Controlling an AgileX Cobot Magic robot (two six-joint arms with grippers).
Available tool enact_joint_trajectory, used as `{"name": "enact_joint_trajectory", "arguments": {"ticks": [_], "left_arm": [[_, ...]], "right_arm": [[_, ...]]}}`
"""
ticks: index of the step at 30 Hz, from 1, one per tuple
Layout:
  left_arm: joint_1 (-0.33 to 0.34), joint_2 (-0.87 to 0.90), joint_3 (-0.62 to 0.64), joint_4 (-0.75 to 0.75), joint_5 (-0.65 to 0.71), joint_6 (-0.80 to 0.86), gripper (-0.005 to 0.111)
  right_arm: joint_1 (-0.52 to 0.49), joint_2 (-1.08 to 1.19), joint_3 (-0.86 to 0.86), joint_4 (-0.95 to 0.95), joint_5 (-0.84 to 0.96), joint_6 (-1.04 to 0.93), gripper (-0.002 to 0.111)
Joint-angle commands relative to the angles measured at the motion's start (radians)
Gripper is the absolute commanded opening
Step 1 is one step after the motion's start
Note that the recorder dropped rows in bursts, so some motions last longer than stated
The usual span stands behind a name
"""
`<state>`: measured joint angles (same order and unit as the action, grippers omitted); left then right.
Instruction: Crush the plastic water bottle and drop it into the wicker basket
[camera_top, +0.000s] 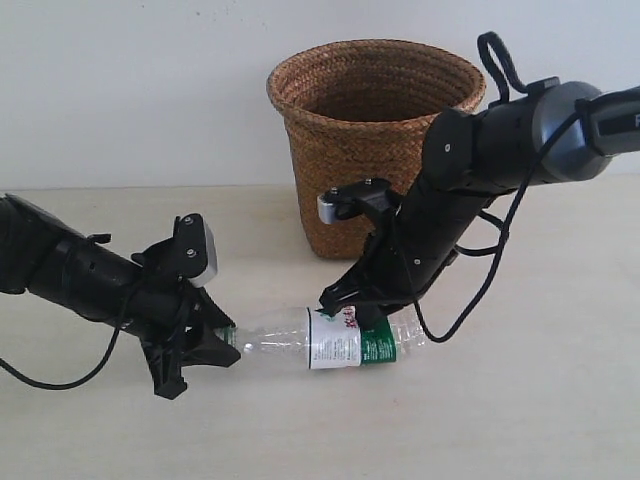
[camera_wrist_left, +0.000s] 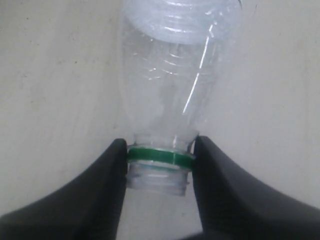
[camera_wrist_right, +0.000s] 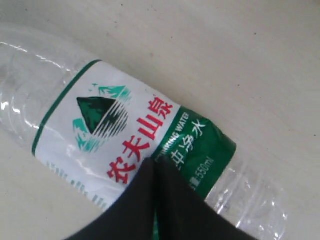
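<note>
The plastic water bottle (camera_top: 330, 340) lies on its side on the table, in front of the wicker basket (camera_top: 375, 160). My left gripper (camera_top: 222, 340) is shut on the bottle's neck at its green ring (camera_wrist_left: 160, 156). The bottle's mouth shows no cap. The clear body (camera_wrist_left: 170, 75) stretches away from the left jaws. My right gripper (camera_top: 355, 315) comes down from above. Its fingers are shut together with nothing between them, and their tips (camera_wrist_right: 152, 165) rest on the green-and-white label (camera_wrist_right: 125, 130). The bottle body is dented around the green part of the label.
The basket stands upright against the white back wall, behind the right arm. The beige table (camera_top: 500, 420) stretches in front of and to the right of the bottle. Black cables hang from both arms.
</note>
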<state>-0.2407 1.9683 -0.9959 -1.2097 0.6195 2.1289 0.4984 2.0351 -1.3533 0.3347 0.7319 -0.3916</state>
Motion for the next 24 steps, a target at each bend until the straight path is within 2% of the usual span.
{"name": "enact_joint_trajectory", "arguments": {"ticks": [1, 13, 24], "left_arm": [[-0.003, -0.008, -0.004, -0.021, 0.035, 0.005, 0.004], [-0.003, -0.008, -0.004, -0.024, 0.035, 0.005, 0.004], [-0.003, -0.008, -0.004, -0.024, 0.035, 0.005, 0.004]], "right_arm": [[0.001, 0.117, 0.028, -0.037, 0.032, -0.029, 0.0], [0.001, 0.22, 0.024, -0.052, 0.008, -0.063, 0.0], [0.001, 0.267, -0.066, -0.057, 0.107, -0.063, 0.0]]}}
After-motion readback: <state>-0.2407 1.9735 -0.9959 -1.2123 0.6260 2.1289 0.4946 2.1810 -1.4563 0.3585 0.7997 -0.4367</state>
